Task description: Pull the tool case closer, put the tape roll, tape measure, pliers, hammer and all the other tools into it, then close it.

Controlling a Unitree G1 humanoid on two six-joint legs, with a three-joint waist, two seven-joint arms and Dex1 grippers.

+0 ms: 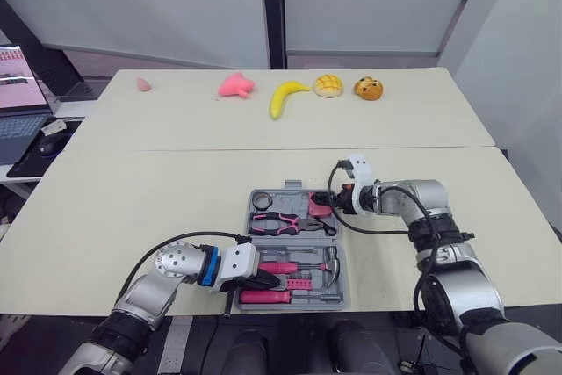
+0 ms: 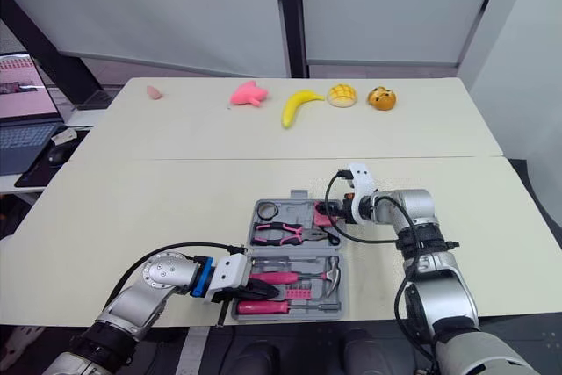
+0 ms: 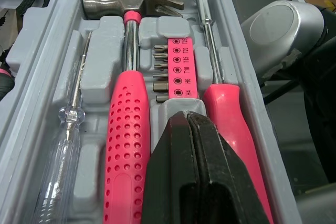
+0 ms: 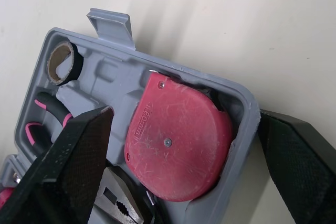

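Because the tape measure [image 4: 178, 145], straddled by the spread right gripper [image 1: 336, 203] at the far right corner of the open tool case [image 1: 281, 191], seems slightly proud, closing may jam, while the left gripper [image 3: 185, 124] rests clenched, empty, beside the hammer [image 3: 126, 156].

The table [image 1: 114, 208] is bare to the left and right of the open case [image 1: 290, 190]. It is also bare between the case's back rim and the row along the far edge: a small pink lump [image 1: 143, 84], a pink toy [image 1: 235, 85], a banana [image 1: 283, 96] and two buns [image 1: 327, 85]. The case's front rim sits almost at the table's front edge. The left gripper [image 1: 274, 284], fingers pressed together, lies low over the hammer [image 3: 126, 129] and screwdriver [image 3: 231, 114], blocking the case's front half. The right gripper [image 1: 332, 202] straddles the back right corner wall with its fingers spread, beside the tape measure [image 4: 178, 140].
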